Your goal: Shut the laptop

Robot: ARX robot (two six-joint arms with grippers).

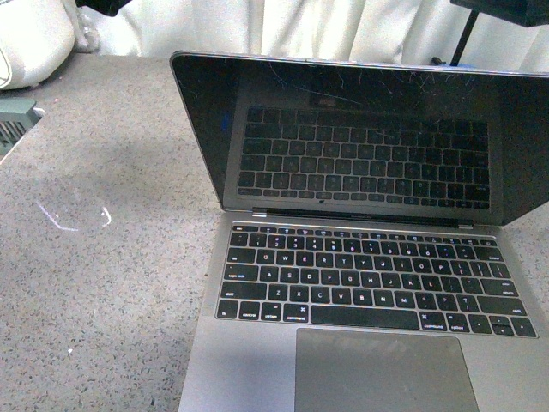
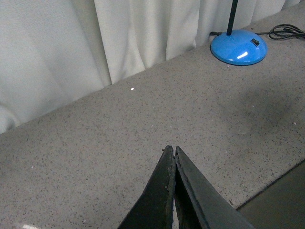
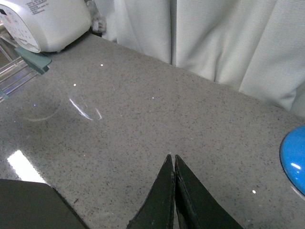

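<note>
The laptop (image 1: 369, 283) stands open on the grey speckled counter, filling the right of the front view. Its scratched dark screen (image 1: 360, 137) leans forward over the black keys and mirrors them. The trackpad (image 1: 382, 369) is at the near edge. A dark corner of the laptop shows in the left wrist view (image 2: 281, 200) and in the right wrist view (image 3: 33, 207). My left gripper (image 2: 171, 149) is shut and empty above bare counter behind the laptop. My right gripper (image 3: 171, 156) is shut and empty above bare counter too. Both grippers show in part at the top edge of the front view.
A blue lamp base (image 2: 238, 46) with a black pole and cable stands by the white curtain (image 2: 95, 43); its edge shows in the right wrist view (image 3: 293, 160). A white appliance (image 3: 43, 21) and a grey-green rack (image 1: 13, 124) stand at the far left.
</note>
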